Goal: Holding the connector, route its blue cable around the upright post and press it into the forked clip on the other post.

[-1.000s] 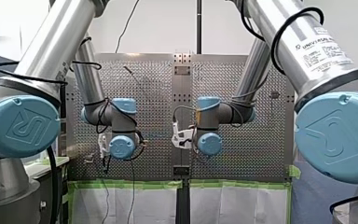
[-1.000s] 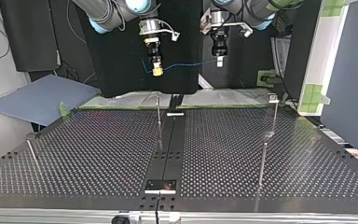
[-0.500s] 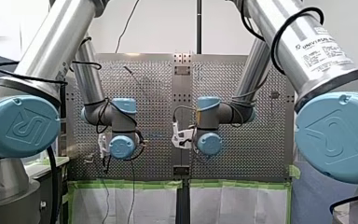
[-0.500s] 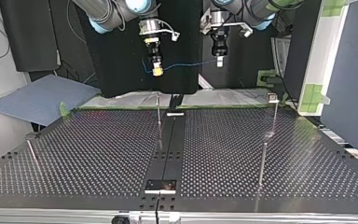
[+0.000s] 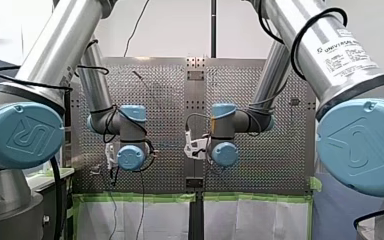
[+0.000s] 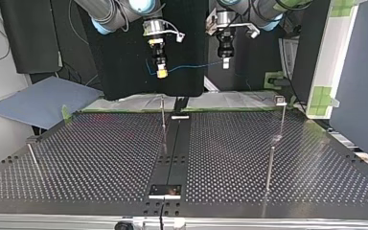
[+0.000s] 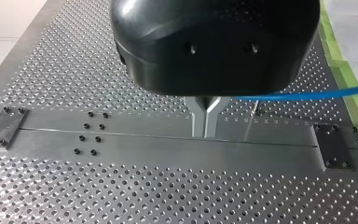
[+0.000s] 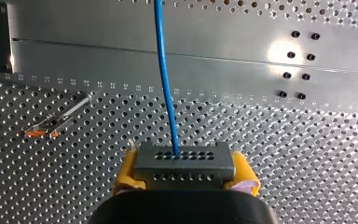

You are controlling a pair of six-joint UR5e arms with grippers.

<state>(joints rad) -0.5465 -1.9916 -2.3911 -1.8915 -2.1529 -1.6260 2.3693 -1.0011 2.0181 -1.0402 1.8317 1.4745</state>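
Observation:
In the right wrist view a grey connector [image 8: 184, 163] with rows of holes sits between the yellow pads of my right gripper [image 8: 185, 179], which is shut on it. Its blue cable [image 8: 165, 70] runs straight ahead from the connector. In the top view the blue cable [image 6: 191, 65] hangs level between my right gripper [image 6: 161, 72] and my left gripper [image 6: 225, 63], both high above the perforated table [image 6: 100, 158]. My left gripper [image 7: 206, 122] has its metal fingers shut, with the cable [image 7: 307, 96] leaving sideways from them. A thin upright post [image 6: 163, 112] and a post with a clip on top [image 6: 281, 112] stand below.
A shorter post [image 6: 270, 165] stands nearer the top view's front right, and a leaning pin [image 6: 32, 158] at its left. A dark plate strip [image 6: 172, 153] runs down the table's middle. Green tape [image 6: 323, 96] marks the far edge.

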